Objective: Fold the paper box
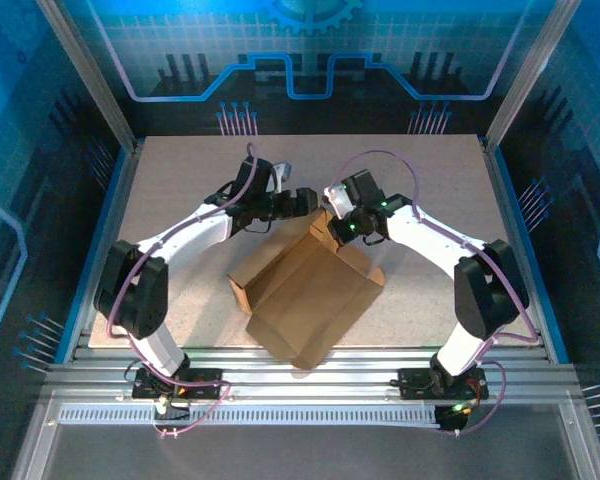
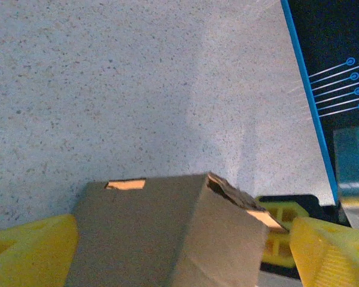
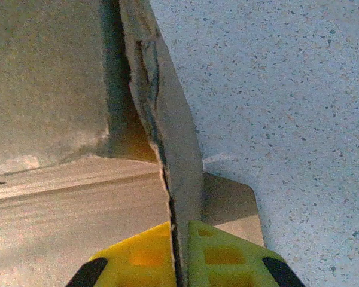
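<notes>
The paper box [image 1: 310,285] is plain brown cardboard, partly folded, lying slantwise mid-table with its far end raised. My right gripper [image 1: 342,224] grips that raised end from the right. In the right wrist view its yellow fingers [image 3: 227,257] are shut on the edge of an upright flap [image 3: 173,137]. My left gripper [image 1: 305,200] is at the same end from the left. In the left wrist view a folded corner of the box [image 2: 167,233] sits between its yellow fingers [image 2: 30,251], which stand wide apart and open. The right gripper's yellow finger [image 2: 280,230] shows beyond that corner.
The speckled tabletop [image 1: 180,180] is bare around the box. A metal rail frame [image 1: 300,365] runs along the near edge under the box's overhanging corner. Upright posts [image 1: 90,70] and blue-lit panels close in the sides and back.
</notes>
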Action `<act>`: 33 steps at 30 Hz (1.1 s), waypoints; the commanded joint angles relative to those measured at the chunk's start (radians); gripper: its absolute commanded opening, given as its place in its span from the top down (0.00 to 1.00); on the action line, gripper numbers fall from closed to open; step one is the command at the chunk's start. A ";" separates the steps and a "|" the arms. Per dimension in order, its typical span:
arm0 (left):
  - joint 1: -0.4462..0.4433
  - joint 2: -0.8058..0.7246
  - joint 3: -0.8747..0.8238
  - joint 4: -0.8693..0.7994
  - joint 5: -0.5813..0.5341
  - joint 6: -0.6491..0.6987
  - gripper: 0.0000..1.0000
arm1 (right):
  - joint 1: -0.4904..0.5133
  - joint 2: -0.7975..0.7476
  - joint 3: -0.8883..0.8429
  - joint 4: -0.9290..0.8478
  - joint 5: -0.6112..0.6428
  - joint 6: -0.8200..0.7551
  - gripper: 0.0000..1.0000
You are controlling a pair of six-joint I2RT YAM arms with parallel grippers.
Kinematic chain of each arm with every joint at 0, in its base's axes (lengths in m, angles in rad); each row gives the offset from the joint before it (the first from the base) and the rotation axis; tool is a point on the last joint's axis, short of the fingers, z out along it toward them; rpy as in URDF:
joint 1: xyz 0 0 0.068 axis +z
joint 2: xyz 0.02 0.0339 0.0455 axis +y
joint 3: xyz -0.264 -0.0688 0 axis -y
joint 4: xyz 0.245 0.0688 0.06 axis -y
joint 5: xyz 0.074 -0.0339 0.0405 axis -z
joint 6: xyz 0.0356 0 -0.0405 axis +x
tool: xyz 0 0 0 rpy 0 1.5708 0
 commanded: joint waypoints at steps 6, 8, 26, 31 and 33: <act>0.016 0.105 0.058 0.110 0.049 0.016 0.09 | 0.016 0.008 0.021 -0.034 -0.015 -0.018 0.90; 0.015 0.119 0.068 0.120 0.056 0.013 0.09 | 0.017 0.009 0.020 -0.034 -0.015 -0.017 0.90; 0.015 0.180 0.064 0.126 0.073 0.010 0.11 | 0.016 -0.060 0.053 -0.048 -0.048 0.051 0.76; 0.015 0.184 0.056 0.129 0.074 0.011 0.11 | -0.007 -0.135 0.040 -0.044 -0.095 0.084 0.67; 0.015 0.186 0.057 0.130 0.078 0.010 0.11 | -0.025 -0.173 0.029 -0.035 -0.132 0.100 0.61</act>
